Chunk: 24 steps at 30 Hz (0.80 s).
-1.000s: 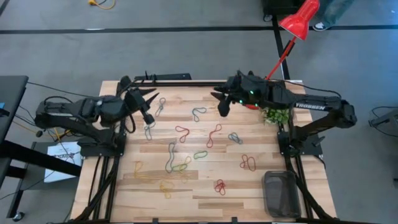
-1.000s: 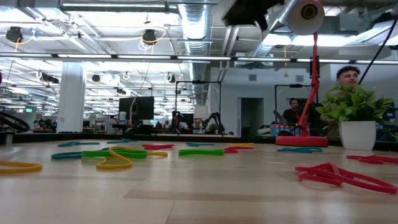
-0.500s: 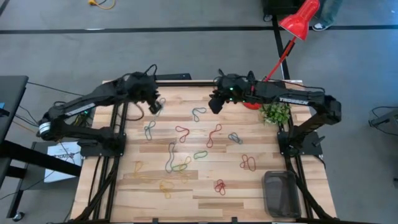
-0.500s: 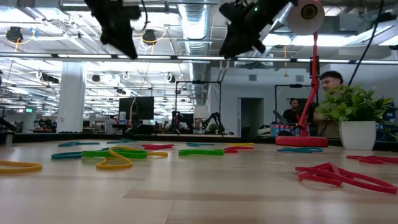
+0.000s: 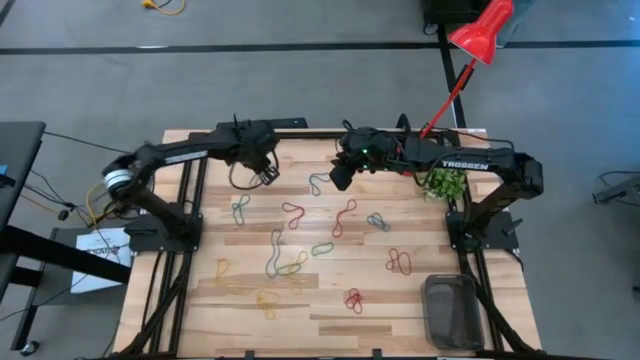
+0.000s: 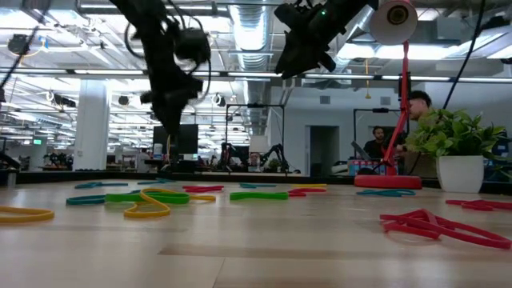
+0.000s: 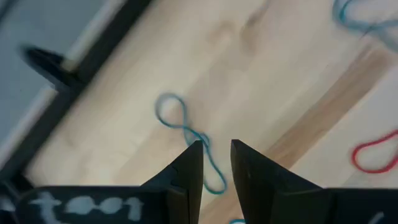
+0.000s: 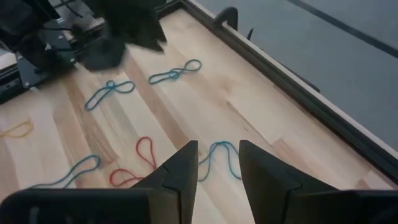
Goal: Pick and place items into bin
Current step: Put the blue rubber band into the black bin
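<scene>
left gripper [image 5: 268, 174]: held above the far-left part of the table; fingers parted by a narrow gap, nothing gripped
right gripper [image 5: 338, 178]: poised over the far middle; fingers set a little wider, empty
items: loops scattered across the table, none in the bin [image 5: 452, 310] at the near-right corner
risk, left: the twisted blue loop [image 7: 186, 135] lies flat and thin, so it could be pushed aside or missed as the fingers close
risk, arms: a collision is possible, both being close together
left wrist view: loop seen just ahead of the fingertips, not clear from above
low view: height above the wood is shown
</scene>
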Available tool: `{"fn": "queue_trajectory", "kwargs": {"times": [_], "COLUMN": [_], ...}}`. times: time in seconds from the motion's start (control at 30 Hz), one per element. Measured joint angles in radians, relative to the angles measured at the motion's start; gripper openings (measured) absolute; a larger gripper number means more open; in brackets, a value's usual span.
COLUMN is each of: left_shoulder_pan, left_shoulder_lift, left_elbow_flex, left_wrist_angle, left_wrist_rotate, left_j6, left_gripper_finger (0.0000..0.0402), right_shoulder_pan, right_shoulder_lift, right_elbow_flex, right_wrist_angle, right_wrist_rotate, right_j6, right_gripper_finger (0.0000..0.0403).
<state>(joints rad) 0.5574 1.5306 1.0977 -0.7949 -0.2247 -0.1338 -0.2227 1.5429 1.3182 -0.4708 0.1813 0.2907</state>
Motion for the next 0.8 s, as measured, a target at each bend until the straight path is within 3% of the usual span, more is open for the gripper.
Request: {"fn": "queue_trajectory", "kwargs": {"times": [0.13,0.3,0.5,0.8], "left_shoulder_pan": [0.023,0.070,0.132,0.141], "left_shoulder_lift": [0.121,0.213,0.212,0.210], "left_elbow_flex": [-0.001,-0.001,-0.001,-0.064], "left_wrist_angle": [-0.002,-0.003,0.005,0.101], "left_wrist_rotate": [-0.030,0.007,0.053,0.109], "left_j6": [-0.104,-0.155,-0.189,-0.195], "left_gripper_finger": [0.0073,0.0073,0.0073,0.0073], "right_shoulder_pan": [0.012,0.027,0.040,0.025], "right_shoulder_lift": [0.000,0.000,0.000,0.000], "right_elbow_flex": [0.000,0.000,0.000,0.000], "right_wrist_angle": [0.000,-0.001,-0.018,-0.020], "right_wrist_rotate": [0.000,0.000,-0.001,-0.001], "right_j6": [0.007,0.008,0.007,0.007], "right_gripper_finger": [0.0111,0.0111,0.0111,0.0111]}}
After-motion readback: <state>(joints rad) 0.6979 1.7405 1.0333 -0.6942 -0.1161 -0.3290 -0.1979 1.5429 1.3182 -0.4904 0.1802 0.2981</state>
